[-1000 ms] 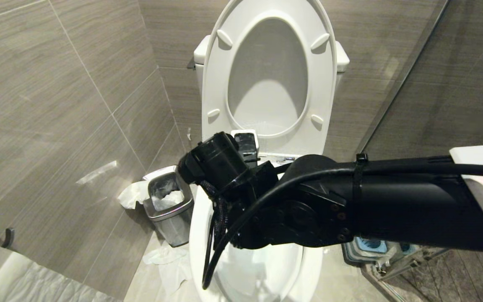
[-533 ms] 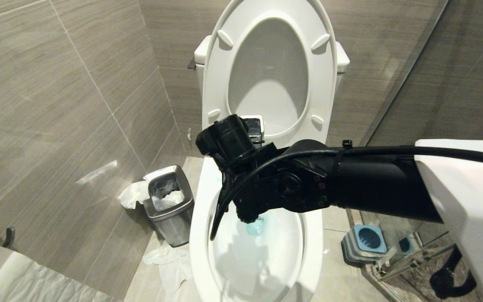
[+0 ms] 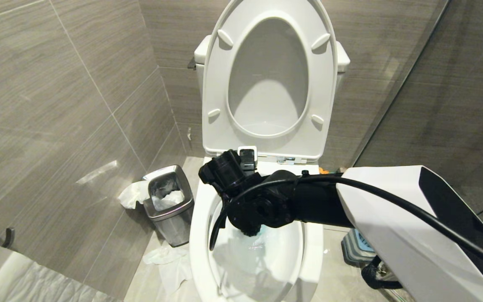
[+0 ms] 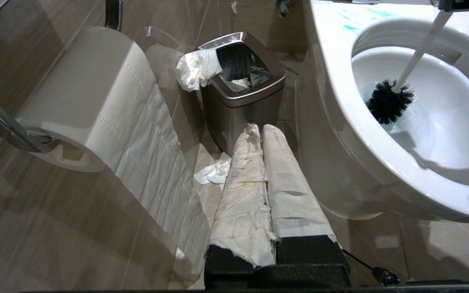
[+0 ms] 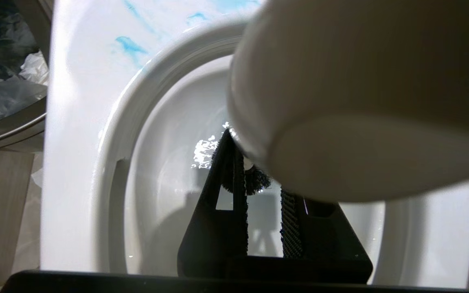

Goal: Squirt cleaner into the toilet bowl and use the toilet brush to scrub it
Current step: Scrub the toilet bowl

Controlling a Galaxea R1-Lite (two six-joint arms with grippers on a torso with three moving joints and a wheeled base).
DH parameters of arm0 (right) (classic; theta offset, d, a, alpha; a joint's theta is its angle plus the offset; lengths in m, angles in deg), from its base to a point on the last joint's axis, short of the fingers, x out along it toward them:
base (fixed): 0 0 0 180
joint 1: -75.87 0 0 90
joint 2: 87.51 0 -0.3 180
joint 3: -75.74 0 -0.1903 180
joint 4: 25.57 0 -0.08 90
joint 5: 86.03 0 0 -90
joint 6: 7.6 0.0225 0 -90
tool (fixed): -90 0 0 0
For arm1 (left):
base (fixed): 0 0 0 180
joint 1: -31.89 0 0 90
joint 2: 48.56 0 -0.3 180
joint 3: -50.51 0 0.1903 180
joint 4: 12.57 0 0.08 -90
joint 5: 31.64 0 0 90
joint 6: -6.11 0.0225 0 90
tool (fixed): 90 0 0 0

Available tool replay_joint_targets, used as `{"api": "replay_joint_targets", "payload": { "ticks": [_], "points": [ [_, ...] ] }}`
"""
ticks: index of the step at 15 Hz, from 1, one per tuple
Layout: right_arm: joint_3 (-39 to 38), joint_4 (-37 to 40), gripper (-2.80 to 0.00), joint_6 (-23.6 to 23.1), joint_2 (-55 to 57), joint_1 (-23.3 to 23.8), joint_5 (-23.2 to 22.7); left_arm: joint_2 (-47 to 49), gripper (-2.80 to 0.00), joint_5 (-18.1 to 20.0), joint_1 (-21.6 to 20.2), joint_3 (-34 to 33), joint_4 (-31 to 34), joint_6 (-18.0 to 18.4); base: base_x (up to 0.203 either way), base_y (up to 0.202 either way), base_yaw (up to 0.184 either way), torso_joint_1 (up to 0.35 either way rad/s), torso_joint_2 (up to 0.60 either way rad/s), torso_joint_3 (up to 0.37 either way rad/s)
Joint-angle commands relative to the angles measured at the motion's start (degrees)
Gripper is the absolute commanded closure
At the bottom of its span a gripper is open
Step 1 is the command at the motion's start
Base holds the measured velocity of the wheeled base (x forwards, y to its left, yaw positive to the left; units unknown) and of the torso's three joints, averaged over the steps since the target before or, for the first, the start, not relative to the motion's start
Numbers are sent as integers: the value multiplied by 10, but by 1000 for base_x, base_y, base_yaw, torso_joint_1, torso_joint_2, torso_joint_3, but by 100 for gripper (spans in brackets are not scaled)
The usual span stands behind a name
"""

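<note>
Head view showing the right arm reaching in from the right across the toilet bowl, wrist bent down over the basin, right gripper pinching the toilet brush by its pale handle and holding the dark bristle head low inside the basin at the blue-tinted water. Left wrist view showing the left gripper hanging low beside the bowl, paper-wrapped fingers pressed together, pointing toward the steel waste bin and a toilet roll. Also showing cleaner streaking the white rim, seat lid standing raised, and grey wall tiles enclosing everything.
</note>
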Motion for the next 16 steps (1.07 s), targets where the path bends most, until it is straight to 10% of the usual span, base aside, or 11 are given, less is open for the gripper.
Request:
{"api": "replay_joint_targets", "payload": {
  "ticks": [1, 7, 16],
  "points": [
    [-5, 7, 0, 1, -33, -1, 2, 1, 0, 0, 0, -1, 0, 0, 0, 0, 0, 0, 0, 0],
    [-17, 81, 0, 1, -190, -29, 0, 1, 0, 0, 0, -1, 0, 0, 0, 0, 0, 0, 0, 0],
    [-6, 46, 0, 21, -44, -9, 3, 1, 0, 0, 0, -1, 0, 0, 0, 0, 0, 0, 0, 0]
  ]
}}
